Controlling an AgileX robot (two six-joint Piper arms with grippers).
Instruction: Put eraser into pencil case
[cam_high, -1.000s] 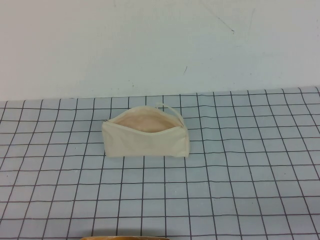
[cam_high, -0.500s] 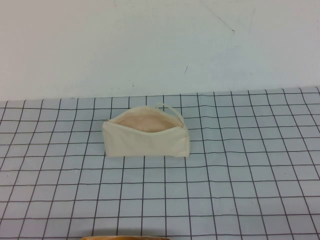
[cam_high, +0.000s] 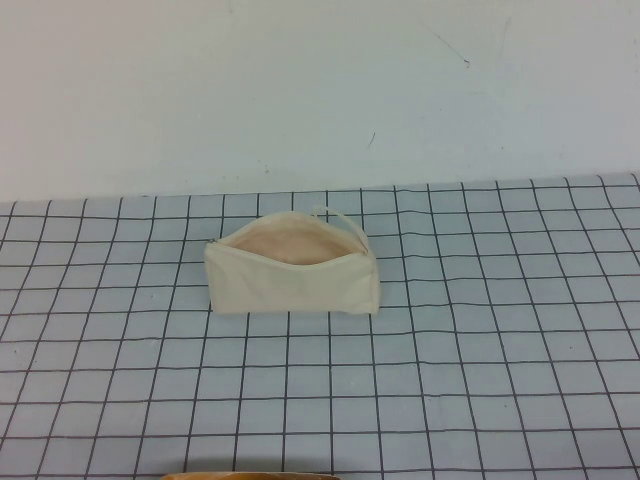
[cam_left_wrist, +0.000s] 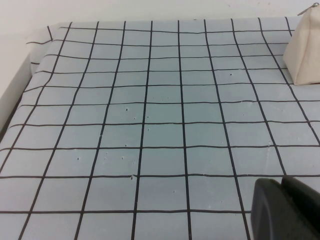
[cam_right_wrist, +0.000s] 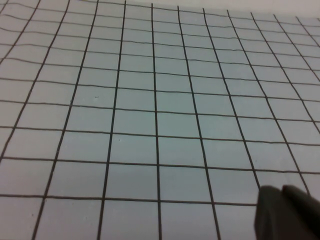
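right, the pencil case (cam_high: 291, 276) sits on the grid-lined mat (cam_high: 480, 380), a little left of the middle and towards the far side, not far from the white wall (cam_high: 320, 90). it stands on its base with the zip mouth gaping upward, the pinkish-beige lining (cam_high: 292, 246) on show, and the small zipper pull (cam_high: 322, 210) poking up at the back edge. over on the left wrist camera, one cream end of the pouch (cam_left_wrist: 305, 52) peeks in at the border, resting on the mat (cam_left_wrist: 150, 125). the eraser doesn't show in any view; whether it lies inside the pouch can't be told from here, only lining is visible through the opening.

now the arms: neither one appears in the high view. the left gripper (cam_left_wrist: 286, 210) shows only as a dark block at the corner of its own camera, low over bare grid squares and well apart from the pouch. the right gripper (cam_right_wrist: 287, 214) is the same story, a blurred dark shape at the corner of its view above plain mat (cam_right_wrist: 150, 100). for both, how the jaws stand can't be told, and nothing is seen held in either. a thin tan curved edge (cam_high: 250, 475) sits at the near border of the high view, too little of it showing to name.
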